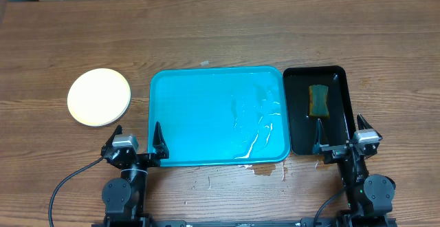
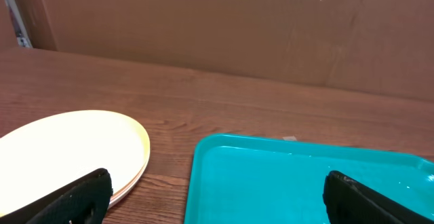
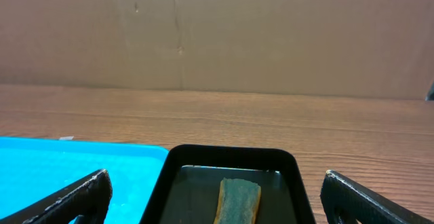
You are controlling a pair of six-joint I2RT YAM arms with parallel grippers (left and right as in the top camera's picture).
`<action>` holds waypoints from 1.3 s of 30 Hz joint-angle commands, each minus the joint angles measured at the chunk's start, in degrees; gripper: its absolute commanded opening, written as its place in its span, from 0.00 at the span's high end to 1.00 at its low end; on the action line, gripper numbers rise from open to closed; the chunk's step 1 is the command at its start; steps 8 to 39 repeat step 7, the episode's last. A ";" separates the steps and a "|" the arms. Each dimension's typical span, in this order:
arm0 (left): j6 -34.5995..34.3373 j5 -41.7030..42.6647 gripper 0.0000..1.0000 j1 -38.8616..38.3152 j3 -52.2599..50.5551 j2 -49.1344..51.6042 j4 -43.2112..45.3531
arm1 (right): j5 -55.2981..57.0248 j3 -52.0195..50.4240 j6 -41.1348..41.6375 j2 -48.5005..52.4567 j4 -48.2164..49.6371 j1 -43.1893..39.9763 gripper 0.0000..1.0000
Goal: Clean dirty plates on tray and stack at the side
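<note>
A: Sitting where, were the plates [image 1: 99, 97]?
B: Stacked on the desk [image 1: 206, 34], ahead of the left fingers [image 1: 159, 139] and outward; the tray [image 1: 206, 96] (wet) lay ahead, inward.
A: And the right fingers [image 1: 318, 142]?
B: Spread wide and empty, like the left; a sponge [image 1: 317, 100] lay ahead in the black tray [image 1: 340, 124].

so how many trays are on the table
2: the cyan tray in the middle of the table, and the smaller black tray close beside its right edge, holding a sponge. No other tray appears hidden.
</note>
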 commanded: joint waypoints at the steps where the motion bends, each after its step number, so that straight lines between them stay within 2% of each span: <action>1: 1.07 0.63 0.00 0.26 -0.22 -0.66 0.09 | 0.44 -0.59 -0.24 -0.57 0.35 -0.04 0.00; 39: 1.07 0.63 0.00 0.26 -0.22 -0.66 0.09 | 0.44 -0.59 -0.24 -0.57 0.35 -0.04 0.00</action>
